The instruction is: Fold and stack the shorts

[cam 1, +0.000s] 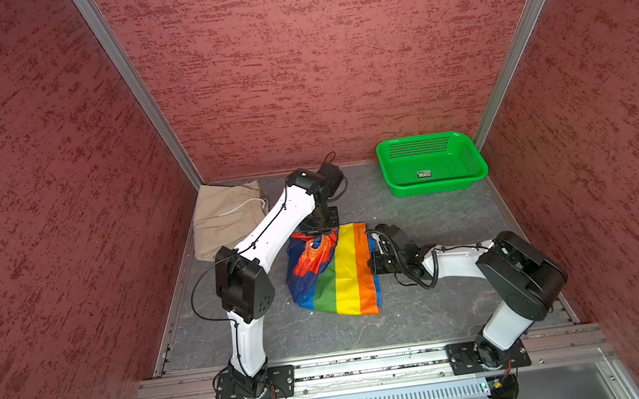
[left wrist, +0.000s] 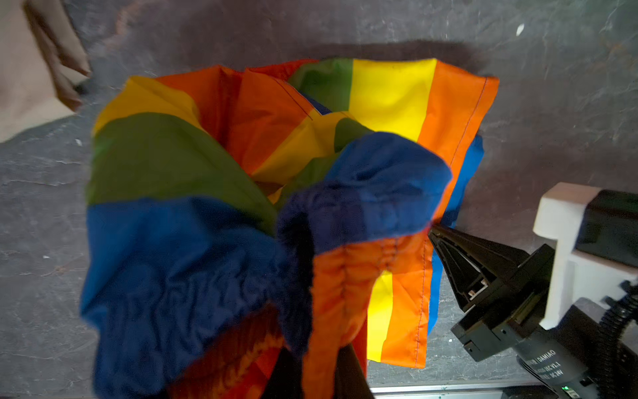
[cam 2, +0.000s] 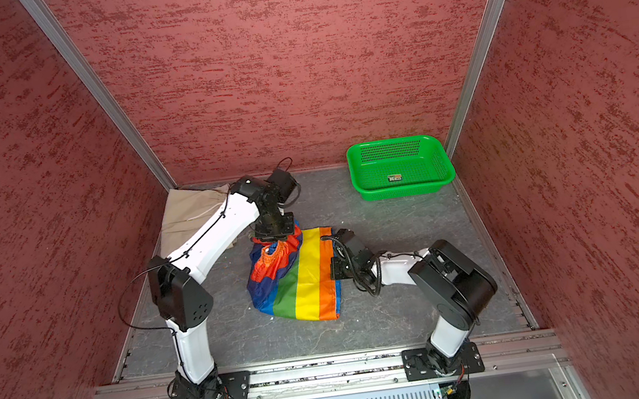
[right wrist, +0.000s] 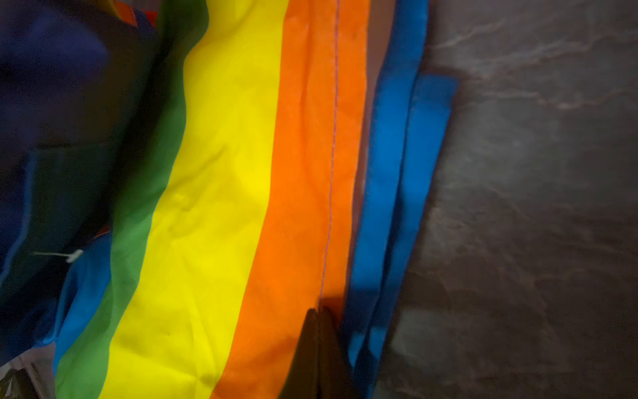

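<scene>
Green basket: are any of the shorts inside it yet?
No, the green basket holds only a small label; the beige shorts and the rainbow shorts both lie outside it.

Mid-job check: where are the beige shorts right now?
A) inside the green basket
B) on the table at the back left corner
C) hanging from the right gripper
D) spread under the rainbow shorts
B: the beige shorts lie at the back left corner, apart from the rainbow shorts in the middle, and the green basket holds no clothing.
</scene>
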Controlling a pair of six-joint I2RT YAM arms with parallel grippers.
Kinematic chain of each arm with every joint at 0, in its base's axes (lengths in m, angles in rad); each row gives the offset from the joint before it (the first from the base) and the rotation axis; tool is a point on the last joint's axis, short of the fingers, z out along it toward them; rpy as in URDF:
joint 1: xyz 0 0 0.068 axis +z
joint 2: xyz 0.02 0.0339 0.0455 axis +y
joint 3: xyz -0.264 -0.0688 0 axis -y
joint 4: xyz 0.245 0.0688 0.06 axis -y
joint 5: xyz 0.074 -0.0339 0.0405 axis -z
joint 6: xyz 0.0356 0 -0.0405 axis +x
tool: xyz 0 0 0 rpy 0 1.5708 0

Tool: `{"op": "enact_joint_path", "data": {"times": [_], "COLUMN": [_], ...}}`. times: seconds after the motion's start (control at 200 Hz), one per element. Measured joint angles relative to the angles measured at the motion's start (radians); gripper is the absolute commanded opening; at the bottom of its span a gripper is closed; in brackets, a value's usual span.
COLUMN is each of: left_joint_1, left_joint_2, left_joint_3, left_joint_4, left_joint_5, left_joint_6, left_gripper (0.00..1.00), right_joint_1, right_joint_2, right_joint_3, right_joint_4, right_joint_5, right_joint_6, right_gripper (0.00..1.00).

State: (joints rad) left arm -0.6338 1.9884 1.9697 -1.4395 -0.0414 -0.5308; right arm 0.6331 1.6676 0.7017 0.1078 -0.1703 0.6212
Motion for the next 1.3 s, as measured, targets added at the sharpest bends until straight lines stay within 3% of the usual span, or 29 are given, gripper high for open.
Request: {"op": "enact_joint_path", "data": {"times": [0.035,0.155,0.301,0.576,0.631,0.726,0.796,0.987,1.082,1.167,1.302], "left_joint_1": [-0.014,-0.051,-0.062,-0.048,-0.043,-0.030,-0.015,0.040,0.037,0.025,0.002], "left_joint_2": [0.014,0.042,0.046,0.040,0.021,-0.045,-0.126,-0.347,-0.385,-0.388,-0.386], "left_joint_3": [-0.001,-0.017,-0.033,-0.035,-0.043,-0.072,-0.128,-0.420,-0.566,-0.669,-0.749], "left_joint_4": [0.004,0.031,0.097,0.284,0.317,0.336,0.352,0.370,0.389,0.418,0.477], "left_joint_5": [0.009,0.052,0.151,0.388,0.423,0.430,0.414,0.365,0.358,0.362,0.396], "left_joint_6": [-0.013,-0.062,-0.119,-0.165,-0.168,-0.160,-0.148,-0.130,-0.129,-0.128,-0.130], "left_gripper": [0.27,0.64,0.76,0.75,0.68,0.44,0.37,0.35,0.36,0.43,0.45], "right_joint_1": [0.000,0.000,0.000,-0.008,-0.011,-0.014,-0.013,-0.013,-0.013,-0.013,-0.013], "right_joint_2": [0.006,0.019,0.024,-0.005,-0.031,-0.084,-0.135,-0.206,-0.135,-0.063,0.049], "right_joint_3": [0.000,0.002,0.002,-0.019,-0.030,-0.038,-0.038,0.031,0.134,0.190,0.224], "right_joint_4": [0.002,0.026,0.038,0.021,-0.008,-0.093,-0.151,-0.247,-0.270,-0.269,-0.269], "right_joint_5": [-0.001,-0.002,-0.002,0.044,0.068,0.114,0.141,0.140,0.116,0.090,0.042], "right_joint_6": [0.002,0.008,0.010,0.008,0.005,-0.009,-0.024,-0.072,-0.087,-0.088,-0.079], "right_gripper": [0.00,0.00,0.00,0.00,0.00,0.00,0.00,0.00,0.00,0.00,0.00]}}
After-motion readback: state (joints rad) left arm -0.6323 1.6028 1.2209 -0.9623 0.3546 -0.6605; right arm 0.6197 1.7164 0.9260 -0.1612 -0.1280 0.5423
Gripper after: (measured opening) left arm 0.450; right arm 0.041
